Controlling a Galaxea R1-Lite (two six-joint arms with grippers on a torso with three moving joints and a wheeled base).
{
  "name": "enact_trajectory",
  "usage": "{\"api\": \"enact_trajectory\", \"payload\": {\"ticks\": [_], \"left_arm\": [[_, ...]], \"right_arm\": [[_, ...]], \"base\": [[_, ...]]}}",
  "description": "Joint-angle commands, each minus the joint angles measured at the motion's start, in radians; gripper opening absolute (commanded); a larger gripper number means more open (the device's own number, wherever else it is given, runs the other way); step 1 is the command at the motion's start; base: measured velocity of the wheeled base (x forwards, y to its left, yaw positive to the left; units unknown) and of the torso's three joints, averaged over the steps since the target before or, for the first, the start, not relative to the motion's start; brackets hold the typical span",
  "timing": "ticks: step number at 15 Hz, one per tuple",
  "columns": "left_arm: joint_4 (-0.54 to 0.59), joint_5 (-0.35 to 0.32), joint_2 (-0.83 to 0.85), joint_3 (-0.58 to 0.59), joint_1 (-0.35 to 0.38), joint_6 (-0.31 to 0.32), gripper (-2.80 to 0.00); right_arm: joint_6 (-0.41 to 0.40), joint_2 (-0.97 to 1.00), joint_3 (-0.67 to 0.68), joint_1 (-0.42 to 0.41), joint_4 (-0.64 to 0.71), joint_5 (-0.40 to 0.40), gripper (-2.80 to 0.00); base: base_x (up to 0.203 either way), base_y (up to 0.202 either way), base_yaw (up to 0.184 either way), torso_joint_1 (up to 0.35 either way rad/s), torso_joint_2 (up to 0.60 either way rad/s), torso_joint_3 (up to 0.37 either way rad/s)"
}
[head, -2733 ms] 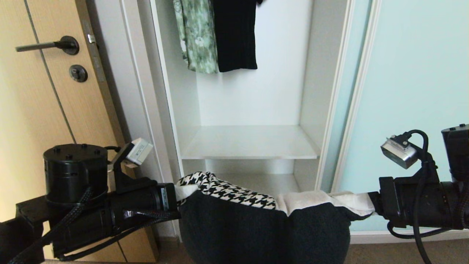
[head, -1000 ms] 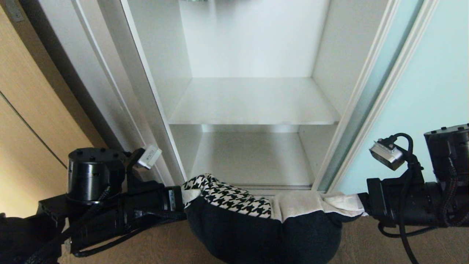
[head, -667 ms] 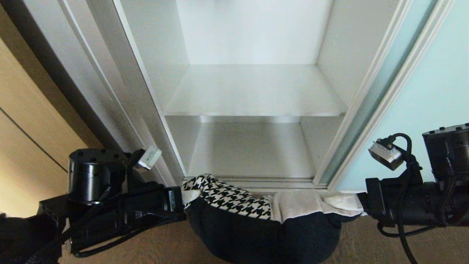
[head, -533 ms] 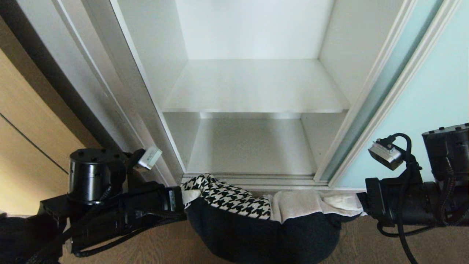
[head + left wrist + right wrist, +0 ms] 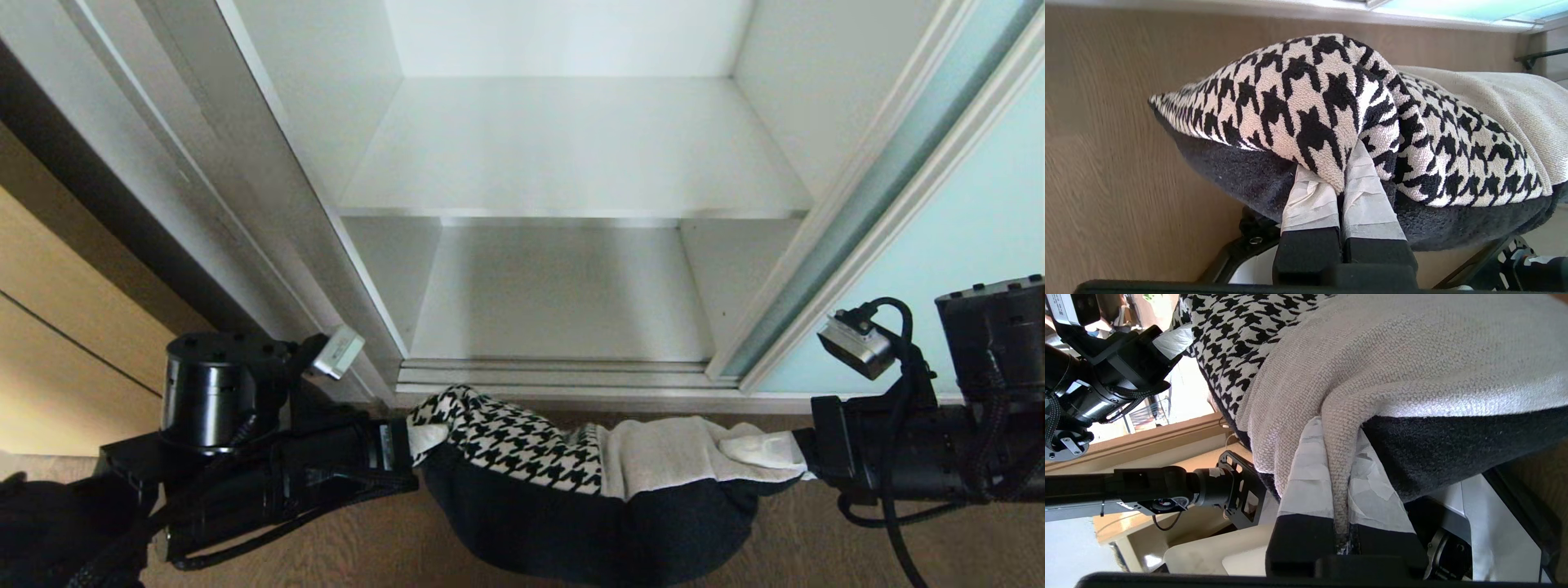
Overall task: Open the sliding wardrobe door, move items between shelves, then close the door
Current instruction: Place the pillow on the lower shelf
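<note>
Both pairs of jaws are clamped shut on cloth. Your left gripper pinches a fold of the houndstooth piece, and your right gripper pinches a fold of the beige woven piece. The folded stack hangs between them, slung well above the wooden floor, in front of the wardrobe.

Watch the grip first. Each side holds only a thin tuck of the top layers, while the heavy navy fleece sags beneath, apparently carried by the fold rather than clamped. If you jerk or spread the arms, I'd expect that fleece to slide out, or the stack to unfold. The belly of the bundle also hangs lower than its ends, so it could snag on the raised track or the front edge of the lower shelf as you feed it in. The sliding wardrobe door stands open at the right; your right arm passes close in front of its frame.

As for feel: the houndstooth is a nubbly, looped weave, the beige a coarse flat knit, the fleece thick and plush. All are soft and shapeless. The shelves, including the upper shelf, are smooth, hard, pale boards with thin silvery edges, and they look slippery.
</note>
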Motion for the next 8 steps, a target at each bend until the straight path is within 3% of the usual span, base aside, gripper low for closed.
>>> {"api": "enact_trajectory", "payload": {"ticks": [1,8], "left_arm": [[-0.004,-0.002,0.010,0.000,0.000,-0.003,-2.80],[-0.004,-0.002,0.012,-0.001,-0.001,-0.002,-2.80]], "right_arm": [[0.003,0.001,0.000,0.000,0.000,0.003,-2.80],[0.003,0.000,0.001,0.000,0.000,0.003,-2.80]], "base": [[0.000,0.000,0.000,0.002,0.00,-0.200],[0.000,0.000,0.000,0.003,0.00,-0.200]]}}
